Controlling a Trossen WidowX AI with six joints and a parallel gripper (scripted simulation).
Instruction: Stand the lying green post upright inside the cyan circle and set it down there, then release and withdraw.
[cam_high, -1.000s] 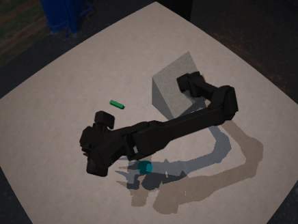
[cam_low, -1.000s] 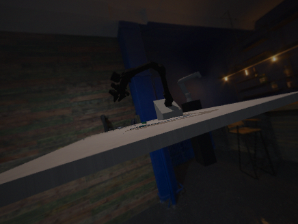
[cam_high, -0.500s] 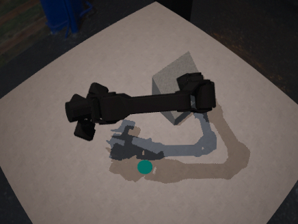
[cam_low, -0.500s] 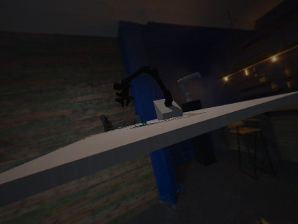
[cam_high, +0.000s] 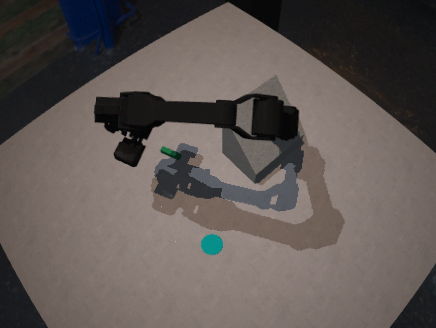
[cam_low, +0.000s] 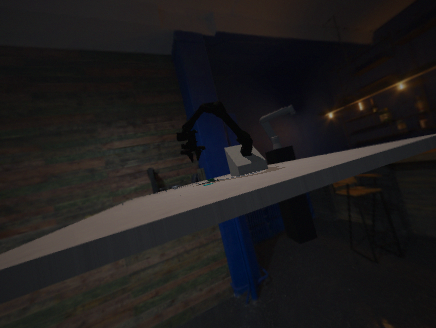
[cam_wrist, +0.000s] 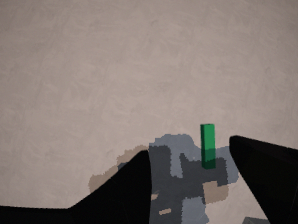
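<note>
Item, green post (cam_high: 169, 151): I find it lying flat on the pale worktop (cam_high: 75, 240), half inside the arm's shadow, well apart from the cyan circle (cam_high: 212, 245), which sits nearer the front edge. Item, gripper (cam_high: 131, 150): I have it hanging above the worktop just to the side of the post in the top view, not touching it; the jaws stand partly open with nothing between them. Relation for the coming move: through the wrist camera the green post (cam_wrist: 208, 145) shows in the gap between the two dark fingers, nearer the right-hand one and slightly ahead of the tips, its long axis running roughly along my line of sight, not across the gap. I judge a short descent with a small shift toward that side would bracket it, the jaws closing across the narrow width. Item, grey block (cam_high: 260, 150) carrying the arm's base: it stands behind and to one side, apart from the post. Item, room to move: open worktop lies between post and circle, with no object on that path in these views; both sit well in from the worktop's edges. The exterior view is too dark and distant to add detail.
</note>
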